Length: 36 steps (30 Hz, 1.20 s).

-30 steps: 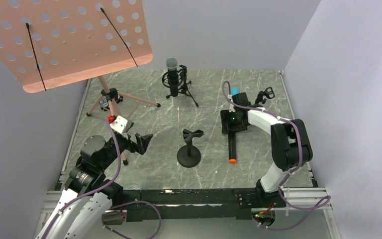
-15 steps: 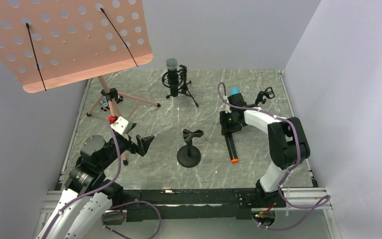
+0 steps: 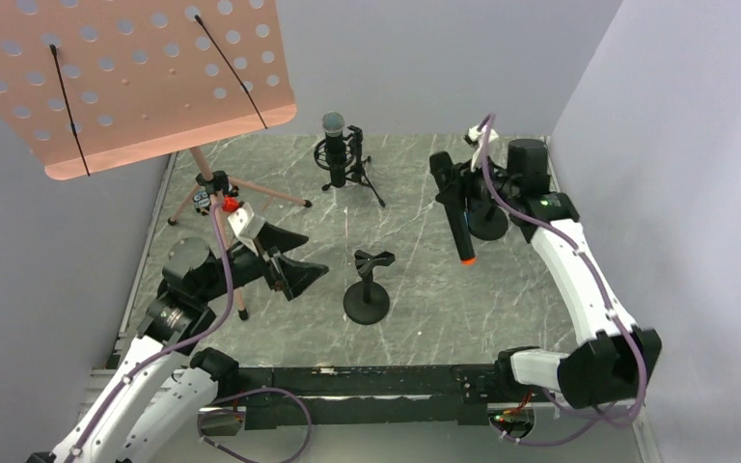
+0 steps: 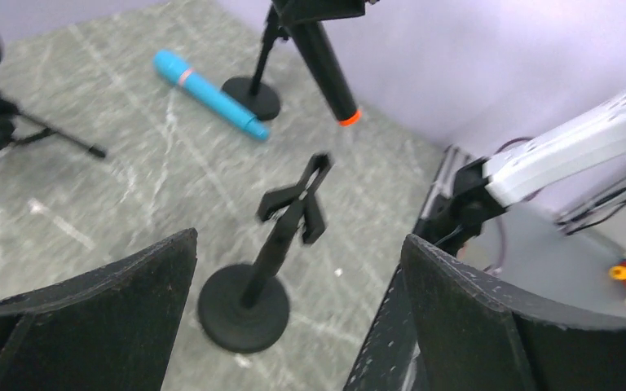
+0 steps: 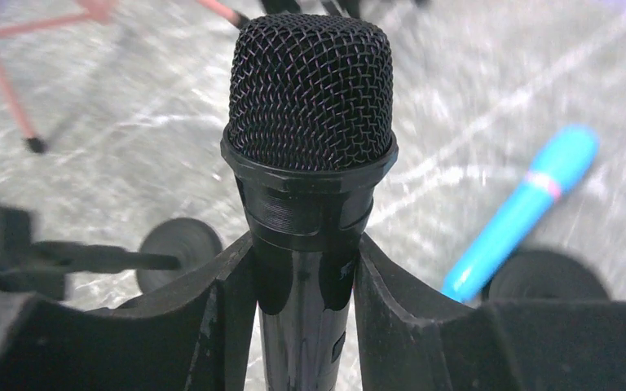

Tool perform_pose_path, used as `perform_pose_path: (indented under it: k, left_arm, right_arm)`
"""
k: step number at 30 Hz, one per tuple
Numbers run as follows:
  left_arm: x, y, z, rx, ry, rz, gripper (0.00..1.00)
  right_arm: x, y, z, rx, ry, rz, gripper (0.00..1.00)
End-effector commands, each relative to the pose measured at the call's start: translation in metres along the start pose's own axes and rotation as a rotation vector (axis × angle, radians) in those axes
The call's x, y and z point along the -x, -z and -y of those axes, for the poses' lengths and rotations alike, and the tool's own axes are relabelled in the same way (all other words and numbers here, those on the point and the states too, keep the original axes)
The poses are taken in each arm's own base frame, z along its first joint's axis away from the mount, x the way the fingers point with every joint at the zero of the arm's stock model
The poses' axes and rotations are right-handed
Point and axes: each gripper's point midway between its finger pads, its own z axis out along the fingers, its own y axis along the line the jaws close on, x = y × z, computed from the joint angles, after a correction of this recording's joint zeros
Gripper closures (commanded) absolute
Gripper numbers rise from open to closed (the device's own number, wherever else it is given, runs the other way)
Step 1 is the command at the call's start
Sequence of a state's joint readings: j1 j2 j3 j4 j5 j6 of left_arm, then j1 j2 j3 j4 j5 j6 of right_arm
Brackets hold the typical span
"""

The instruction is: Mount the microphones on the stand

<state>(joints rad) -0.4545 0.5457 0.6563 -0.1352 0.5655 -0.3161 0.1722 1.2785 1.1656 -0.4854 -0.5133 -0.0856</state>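
Note:
My right gripper (image 3: 460, 183) is shut on the all-black microphone (image 3: 455, 217) and holds it in the air at the back right, orange end pointing down toward me. In the right wrist view its mesh head (image 5: 310, 90) sticks out between the fingers (image 5: 216, 301). The blue microphone (image 5: 522, 204) lies flat on the table beneath, next to a round stand base (image 4: 253, 96). The silver-headed microphone (image 3: 334, 145) sits in a small tripod stand at the back. An empty clip stand (image 3: 369, 285) stands in the middle. My left gripper (image 3: 294, 258) is open and empty just left of it.
A salmon perforated music stand (image 3: 125, 77) on tripod legs (image 3: 217, 193) fills the back left. Grey walls close in the table at the back and right. A black rail (image 3: 367, 381) runs along the near edge.
My right arm lifted the black microphone off the table and swung it up and back. My left arm reached forward toward the middle clip stand with its jaws spread.

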Motion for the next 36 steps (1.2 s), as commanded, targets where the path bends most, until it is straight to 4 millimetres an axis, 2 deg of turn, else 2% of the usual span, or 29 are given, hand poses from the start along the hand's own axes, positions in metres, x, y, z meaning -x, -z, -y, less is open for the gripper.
perform_pose_path:
  k: [1,6,9,12,15,19,22,26,29,32,34,36]
  left_arm:
    - [0.068,-0.010,0.052,-0.217,0.053,0.137,0.01]
    - [0.078,-0.053,0.069,-0.250,0.032,0.089,0.01]
    - [0.084,-0.086,0.077,-0.277,0.033,0.058,0.01]
    - [0.088,-0.118,0.078,-0.280,0.051,0.064,0.01]
    - [0.093,-0.145,0.080,-0.281,0.062,0.109,0.01]
    - [0.095,-0.174,0.098,-0.328,0.055,0.172,0.01]
    - [0.096,-0.193,0.111,-0.336,0.033,0.204,0.01]
    - [0.092,-0.213,0.117,-0.313,0.041,0.218,0.02]
    - [0.091,-0.221,0.118,-0.304,0.059,0.218,0.15]
    - [0.086,-0.227,0.114,-0.284,0.068,0.190,0.35]
    - [0.082,-0.229,0.113,-0.274,0.070,0.162,0.62]
    - [0.073,-0.228,0.111,-0.265,0.066,0.120,0.78]
  right_arm:
    - [0.058,0.048,-0.072,0.321,0.241,0.186,0.94]
    - [0.111,0.088,-0.116,0.494,0.313,0.341,0.94]
    - [0.132,0.107,-0.136,0.589,0.312,0.391,0.94]
    - [0.144,0.121,-0.151,0.675,0.300,0.424,0.94]
    - [0.149,0.130,-0.160,0.722,0.279,0.435,0.94]
    - [0.149,0.136,-0.165,0.743,0.267,0.441,0.94]
    - [0.148,0.140,-0.168,0.759,0.263,0.445,0.94]
    - [0.141,0.141,-0.170,0.785,0.235,0.440,0.94]
    - [0.136,0.142,-0.170,0.788,0.227,0.435,0.94]
    - [0.133,0.143,-0.169,0.779,0.227,0.434,0.94]
    - [0.131,0.145,-0.169,0.775,0.231,0.431,0.94]
    - [0.130,0.145,-0.167,0.764,0.235,0.429,0.93]
